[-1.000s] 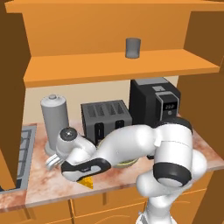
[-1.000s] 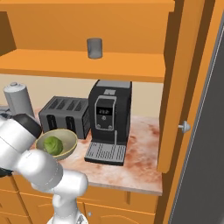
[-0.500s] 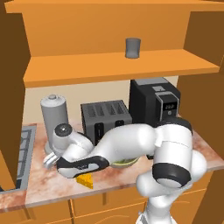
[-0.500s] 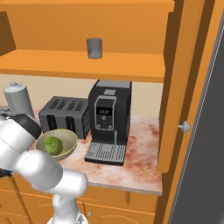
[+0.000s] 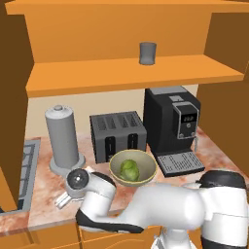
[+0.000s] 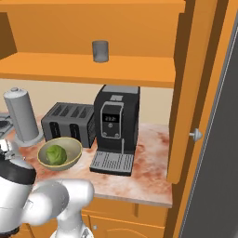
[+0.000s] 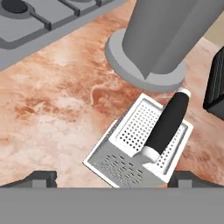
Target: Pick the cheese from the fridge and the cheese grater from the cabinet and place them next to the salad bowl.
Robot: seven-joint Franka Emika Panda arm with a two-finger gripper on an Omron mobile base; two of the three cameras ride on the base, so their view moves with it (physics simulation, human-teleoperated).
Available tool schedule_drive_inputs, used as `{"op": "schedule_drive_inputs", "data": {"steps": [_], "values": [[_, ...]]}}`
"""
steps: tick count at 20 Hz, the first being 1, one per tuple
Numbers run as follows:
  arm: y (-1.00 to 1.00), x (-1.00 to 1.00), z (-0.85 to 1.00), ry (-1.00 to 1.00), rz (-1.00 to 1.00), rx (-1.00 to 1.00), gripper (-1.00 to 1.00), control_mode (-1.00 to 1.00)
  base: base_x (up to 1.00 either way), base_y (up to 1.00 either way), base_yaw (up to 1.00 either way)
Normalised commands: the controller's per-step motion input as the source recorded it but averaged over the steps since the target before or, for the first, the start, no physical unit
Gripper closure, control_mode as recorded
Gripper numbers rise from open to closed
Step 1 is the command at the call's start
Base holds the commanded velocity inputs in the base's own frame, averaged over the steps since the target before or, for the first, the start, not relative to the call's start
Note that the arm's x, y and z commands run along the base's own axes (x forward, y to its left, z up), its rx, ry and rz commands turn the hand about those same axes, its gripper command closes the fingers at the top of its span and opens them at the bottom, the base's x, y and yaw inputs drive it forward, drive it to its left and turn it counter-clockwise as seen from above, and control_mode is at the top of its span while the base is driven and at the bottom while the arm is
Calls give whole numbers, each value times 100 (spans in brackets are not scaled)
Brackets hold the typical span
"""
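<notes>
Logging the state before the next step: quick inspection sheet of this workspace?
Surface: marbled counter, bare at front left.
Job's things: cheese grater standing on the counter beside the grey canister; salad bowl with lettuce in front of the toaster; cheese: nothing seen.
Clutter: coffee machine; grey cup on the cabinet shelf.
Hand: open, over the grater, holding nothing.
Cables: nothing seen.
Surroundings: stove at left.
</notes>
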Motion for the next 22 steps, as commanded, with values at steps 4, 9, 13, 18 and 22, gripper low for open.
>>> {"op": "schedule_drive_inputs", "data": {"steps": [4, 9, 13, 18, 22], "values": [[-76, -63, -38, -14, 0, 12, -100, -100, 0, 0, 0], [-59, -47, -32, -6, 0, 5, -100, -100, 0, 0, 0], [-29, -39, -8, -5, 0, 2, -100, -100, 0, 0, 0], [5, -6, 88, -16, -16, 4, -100, -100, 0, 0, 0], [21, 4, 100, -7, -20, 0, -100, -100, 0, 0, 0]]}}
